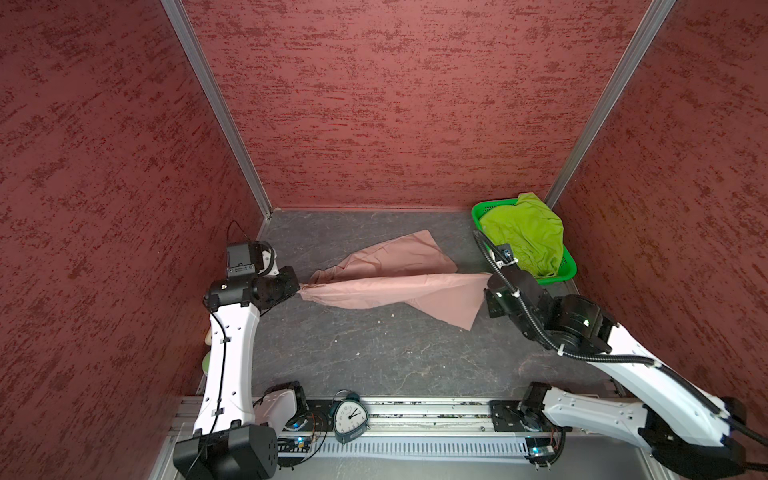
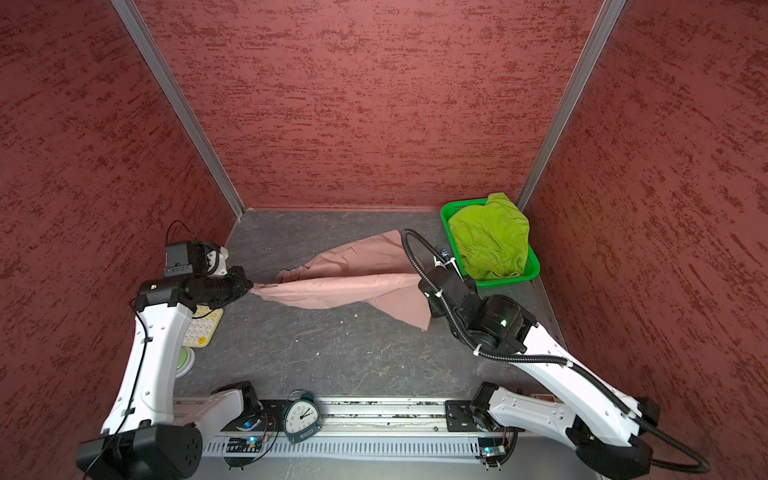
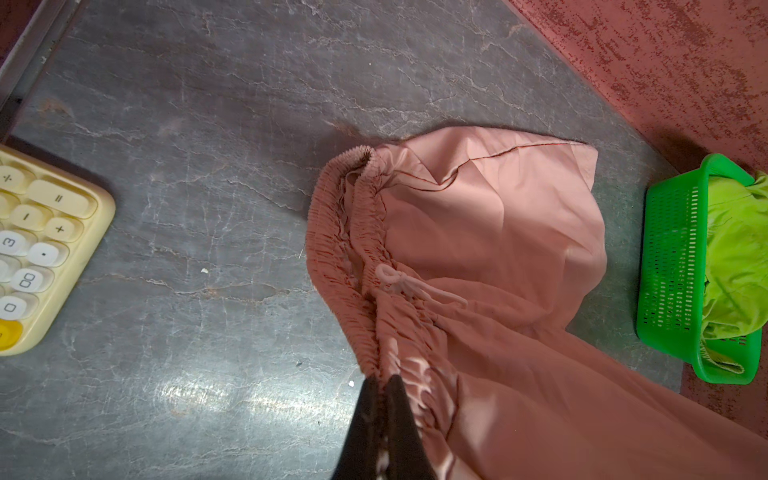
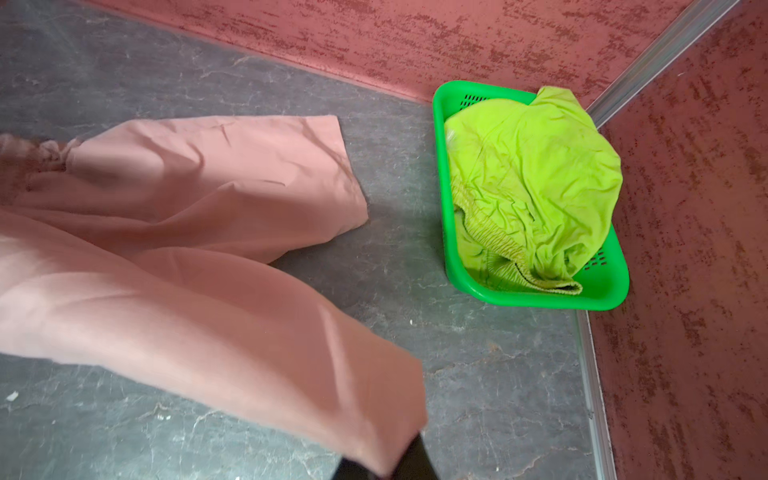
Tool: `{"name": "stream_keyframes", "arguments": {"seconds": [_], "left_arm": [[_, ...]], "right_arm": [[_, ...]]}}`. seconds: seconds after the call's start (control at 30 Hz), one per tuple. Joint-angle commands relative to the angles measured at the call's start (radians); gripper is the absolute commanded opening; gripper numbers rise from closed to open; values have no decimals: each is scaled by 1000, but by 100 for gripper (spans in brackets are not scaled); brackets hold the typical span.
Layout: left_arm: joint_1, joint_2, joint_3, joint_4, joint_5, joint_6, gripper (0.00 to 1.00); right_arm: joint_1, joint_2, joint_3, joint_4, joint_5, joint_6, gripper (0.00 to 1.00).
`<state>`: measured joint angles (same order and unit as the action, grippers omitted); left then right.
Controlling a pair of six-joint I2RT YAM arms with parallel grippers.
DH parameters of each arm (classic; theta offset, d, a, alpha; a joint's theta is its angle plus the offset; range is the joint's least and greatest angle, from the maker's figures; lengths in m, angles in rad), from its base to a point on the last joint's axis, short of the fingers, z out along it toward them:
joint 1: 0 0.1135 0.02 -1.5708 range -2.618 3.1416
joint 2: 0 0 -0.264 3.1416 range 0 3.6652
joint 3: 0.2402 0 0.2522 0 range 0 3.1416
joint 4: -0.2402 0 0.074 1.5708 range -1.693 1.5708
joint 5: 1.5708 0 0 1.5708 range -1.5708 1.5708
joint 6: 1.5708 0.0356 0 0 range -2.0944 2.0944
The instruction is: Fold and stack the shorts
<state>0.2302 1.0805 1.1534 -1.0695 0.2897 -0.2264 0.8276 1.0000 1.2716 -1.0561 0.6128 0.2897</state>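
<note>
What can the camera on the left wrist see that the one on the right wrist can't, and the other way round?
Only the left wrist view: a cream calculator, the gathered waistband and drawstring of the pink shorts, and the left gripper pinching that waistband.
Only the right wrist view: the right gripper pinching a leg end, and the lime green shorts seen nearly whole.
Both: the pink shorts, the green basket holding the lime green shorts, the grey table, the red wall.
</note>
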Motion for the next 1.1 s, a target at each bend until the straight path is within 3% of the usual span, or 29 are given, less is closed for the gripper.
{"name": "stream_keyframes", "arguments": {"seconds": [0.0, 0.13, 0.37, 0.8, 1.07], "left_arm": [[22, 58, 42, 66, -46, 44, 0], [29, 140, 78, 83, -46, 56, 0], [44, 288, 182, 79, -85, 93, 0], [44, 633, 399, 97, -103, 93, 0], [30, 840, 575, 49, -139, 104, 0]], "right_arm": [[-110, 33, 27, 169, -127, -206, 0], [-190, 174, 56, 178, -284, -289, 0], [-258, 373, 168, 129, -425, -440, 0], [-376, 754, 488, 40, -559, -570, 0], [-423, 896, 579, 34, -536, -598, 0]]}}
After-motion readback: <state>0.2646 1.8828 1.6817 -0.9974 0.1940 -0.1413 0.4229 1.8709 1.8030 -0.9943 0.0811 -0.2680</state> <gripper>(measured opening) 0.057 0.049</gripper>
